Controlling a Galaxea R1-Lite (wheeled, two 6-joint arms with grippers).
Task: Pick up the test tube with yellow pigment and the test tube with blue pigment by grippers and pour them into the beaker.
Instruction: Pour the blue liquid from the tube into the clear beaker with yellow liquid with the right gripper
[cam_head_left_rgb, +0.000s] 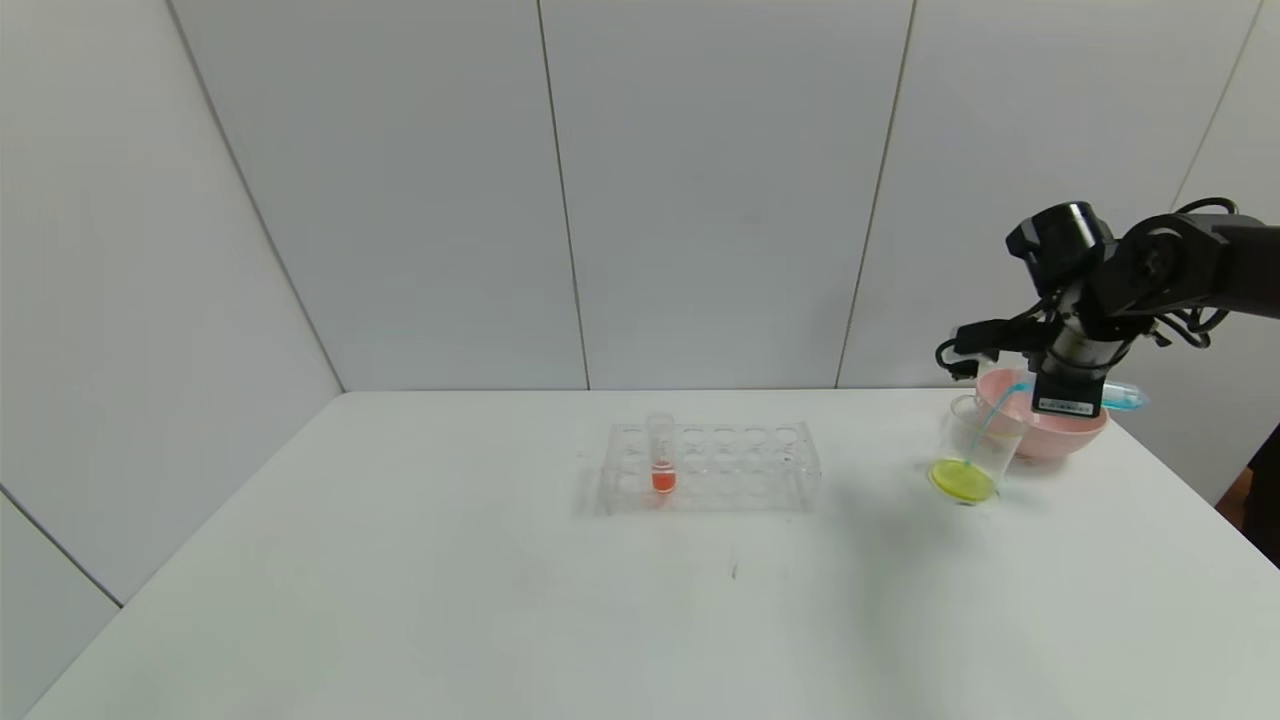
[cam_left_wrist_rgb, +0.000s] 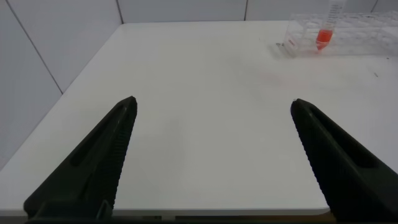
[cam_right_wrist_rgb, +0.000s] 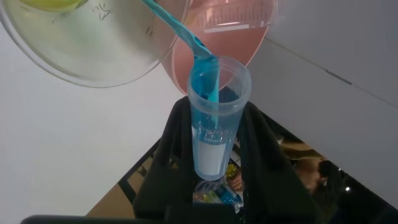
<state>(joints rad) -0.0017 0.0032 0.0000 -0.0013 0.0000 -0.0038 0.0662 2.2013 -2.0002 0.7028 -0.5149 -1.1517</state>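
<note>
My right gripper (cam_head_left_rgb: 1068, 392) is shut on the test tube with blue pigment (cam_head_left_rgb: 1124, 397) and holds it tipped over the beaker (cam_head_left_rgb: 978, 440). A thin blue stream runs from the tube's mouth into the beaker, which holds yellow liquid at its bottom. In the right wrist view the blue tube (cam_right_wrist_rgb: 213, 127) sits between the black fingers (cam_right_wrist_rgb: 171, 146), and the stream falls into the beaker (cam_right_wrist_rgb: 93, 53). The test tube that held yellow pigment lies in the pink bowl. My left gripper (cam_left_wrist_rgb: 212, 102) is open and empty, low over the table's near left part.
A pink bowl (cam_head_left_rgb: 1062, 432) stands just behind the beaker, also in the right wrist view (cam_right_wrist_rgb: 233, 25). A clear tube rack (cam_head_left_rgb: 745, 465) in the table's middle holds an orange-red-bottomed tube (cam_head_left_rgb: 662, 458), also in the left wrist view (cam_left_wrist_rgb: 324, 34). The table's right edge lies close by.
</note>
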